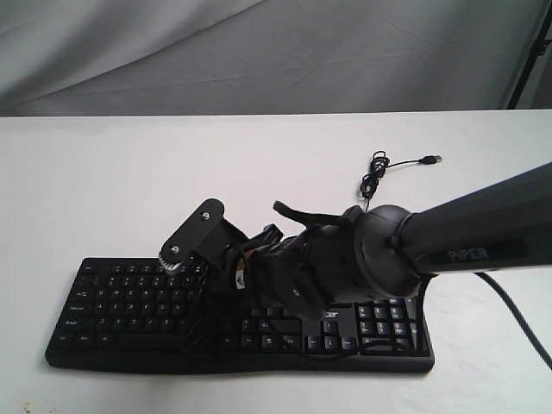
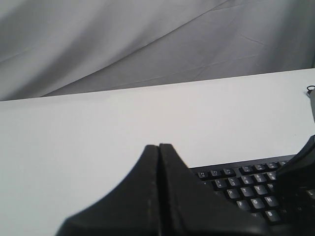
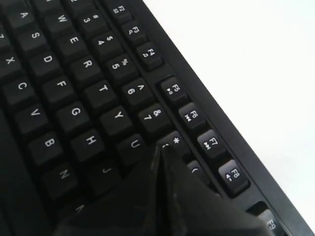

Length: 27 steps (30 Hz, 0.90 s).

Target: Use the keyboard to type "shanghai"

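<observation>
The black keyboard (image 1: 112, 302) lies along the front of the white table (image 1: 129, 181), with the acer logo near its number pad. My right arm reaches in from the right over its middle. The right gripper (image 1: 201, 326) points down at the letter keys. In the right wrist view the right gripper (image 3: 161, 150) is shut and empty, its tip between the U and 8 keys of the keyboard (image 3: 74, 73), hiding the key beneath. My left gripper (image 2: 159, 146) is shut on nothing, above bare table beside the keyboard (image 2: 246, 189); the exterior view does not show it.
The thin black USB cable (image 1: 375, 177) coils behind the keyboard, its plug (image 1: 431, 160) lying loose on the table. A grey cloth backdrop (image 1: 259, 52) hangs behind the table. The right arm's thick forearm (image 1: 483, 233) crosses above the number pad.
</observation>
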Tool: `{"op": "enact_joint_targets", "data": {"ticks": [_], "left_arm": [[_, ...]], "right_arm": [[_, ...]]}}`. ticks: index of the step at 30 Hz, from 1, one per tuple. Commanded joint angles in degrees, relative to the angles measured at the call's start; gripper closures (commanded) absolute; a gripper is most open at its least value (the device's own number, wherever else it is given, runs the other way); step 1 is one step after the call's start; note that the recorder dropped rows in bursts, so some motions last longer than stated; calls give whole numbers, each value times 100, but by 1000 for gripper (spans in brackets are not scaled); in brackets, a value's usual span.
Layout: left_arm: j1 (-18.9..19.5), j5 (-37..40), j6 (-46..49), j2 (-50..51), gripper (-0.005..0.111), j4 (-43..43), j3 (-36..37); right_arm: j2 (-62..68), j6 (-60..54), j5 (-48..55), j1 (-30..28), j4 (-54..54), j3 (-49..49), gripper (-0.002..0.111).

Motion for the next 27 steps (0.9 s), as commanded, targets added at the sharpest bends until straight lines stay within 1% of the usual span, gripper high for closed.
{"op": "enact_joint_targets", "data": {"ticks": [1,9,15,17,19,23,25,27], "left_arm": [[-23,-27,-16,-20,107,4,25],[-23,-27,-16,-20,107,4,25],[-23,-27,-16,-20,107,4,25],[-23,-27,-16,-20,107,4,25],[-23,-27,-16,-20,107,4,25],[-23,-27,-16,-20,107,4,25],[-23,-27,-16,-20,107,4,25],[-23,-27,-16,-20,107,4,25]], "right_arm": [[-15,-63,97,-34,16,23,108],[-353,-101,136,22,-59,31,108],[-1557,-101,-217,408,-189,567,108],[-2117,-67,-315,607,-179,993,108],[-2669,29,-622,857,-179,1541,108],[-3810,69,-1760,1257,8,2922,108],[-4229,143,-1791,1366,201,3419,108],[-4603,244,-1538,1379,456,3849,108]]}}
